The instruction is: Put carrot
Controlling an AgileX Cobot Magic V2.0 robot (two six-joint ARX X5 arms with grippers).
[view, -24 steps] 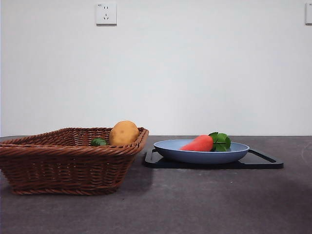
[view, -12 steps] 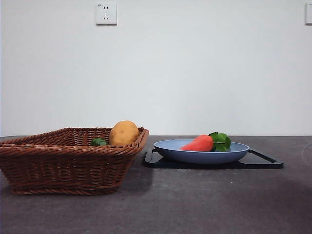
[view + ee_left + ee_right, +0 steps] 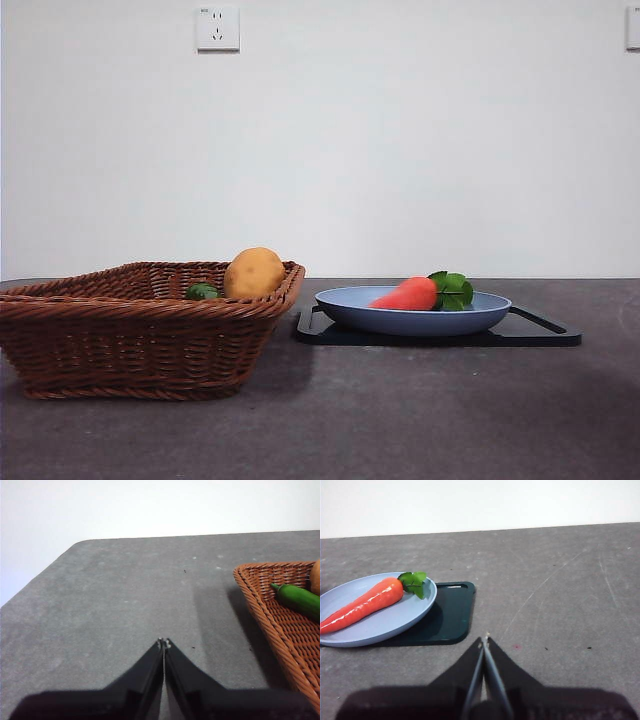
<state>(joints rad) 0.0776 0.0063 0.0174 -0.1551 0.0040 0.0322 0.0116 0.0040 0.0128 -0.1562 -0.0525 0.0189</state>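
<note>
When viewed level across the table [image 3: 400, 420], found the carrot [image 3: 405, 295] lying on its side in a shallow blue plate [image 3: 400, 322], with its green leaves [image 3: 455, 290] at the thick end toward the right of that view and its tapered tip toward the left. Noted the plate seated on a flat black tray [image 3: 540, 330], itself resting on the dark grey tabletop. Recorded a brown wicker basket [image 3: 130, 340] just beside the tray on the left of the front view, its near corner close to the tray edge; could not tell whether touching. Observed inside the basket a round yellow-brown potato [image 3: 254, 272] and, next to it, a small dark green vegetable [image 3: 202, 292], both showing above the rim. Logged a white wall outlet [image 3: 218, 28] high on the pale wall behind.

Confirmed from the right wrist view the right gripper [image 3: 485, 640] with jaws pressed together, tips meeting, clamped on nothing, over bare table near the tray's corner and well apart from the carrot. Confirmed from the left wrist view the left gripper [image 3: 164, 642] likewise with jaws together, over bare table beside the basket, clear of its rim and contents.
</note>
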